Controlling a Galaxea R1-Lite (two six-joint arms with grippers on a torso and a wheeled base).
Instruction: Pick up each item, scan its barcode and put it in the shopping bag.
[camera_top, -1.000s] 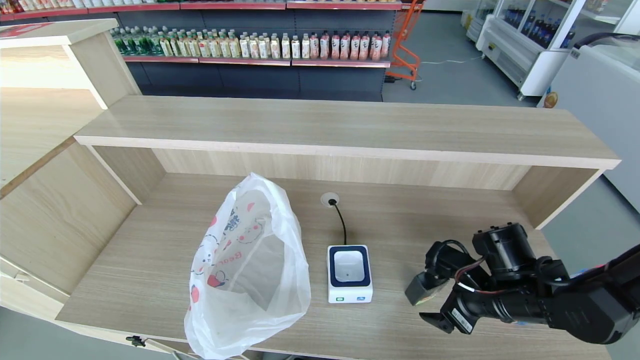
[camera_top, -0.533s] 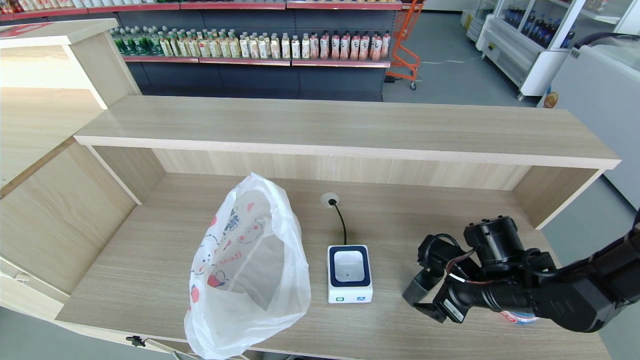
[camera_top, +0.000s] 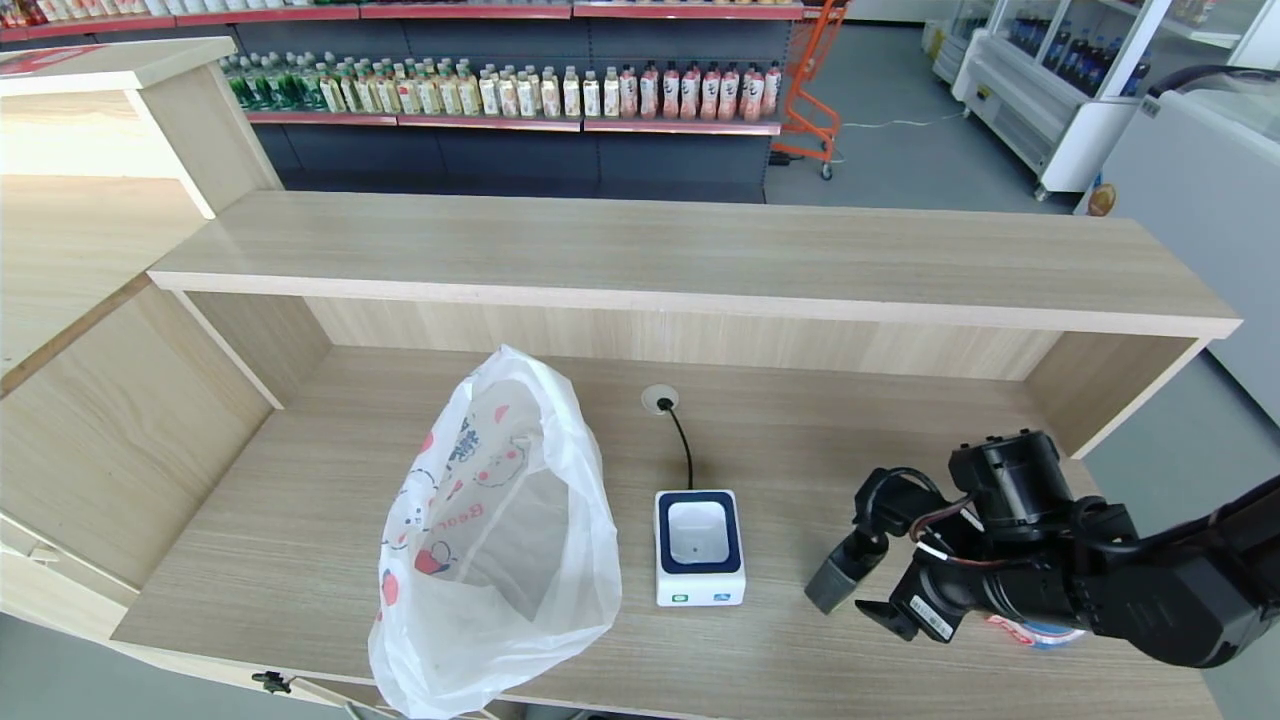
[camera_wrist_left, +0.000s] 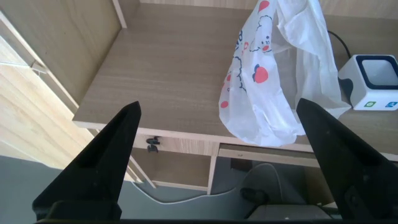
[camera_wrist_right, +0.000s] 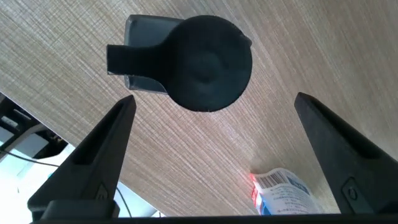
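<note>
A small white package (camera_wrist_right: 283, 194) with a barcode and red and blue print lies on the wooden counter (camera_top: 300, 540) at the right front. In the head view the package (camera_top: 1038, 634) peeks out from under my right arm. My right gripper (camera_top: 856, 600) hangs open just above the counter, left of the package and right of the scanner (camera_top: 699, 545); nothing sits between the fingers of this gripper (camera_wrist_right: 214, 102). The white printed shopping bag (camera_top: 500, 530) stands open left of the scanner. My left gripper (camera_wrist_left: 219, 109) is open and empty, held before the counter's front edge, facing the bag (camera_wrist_left: 273, 81).
The scanner's black cable (camera_top: 683, 440) runs back to a hole in the counter. A raised shelf (camera_top: 690, 260) and side walls enclose the counter on three sides. Bare wood lies left of the bag and between scanner and right gripper.
My right arm has shifted a little over the counter's right front and its gripper has turned slightly. The package now shows from under the arm. Bag and scanner have not moved.
</note>
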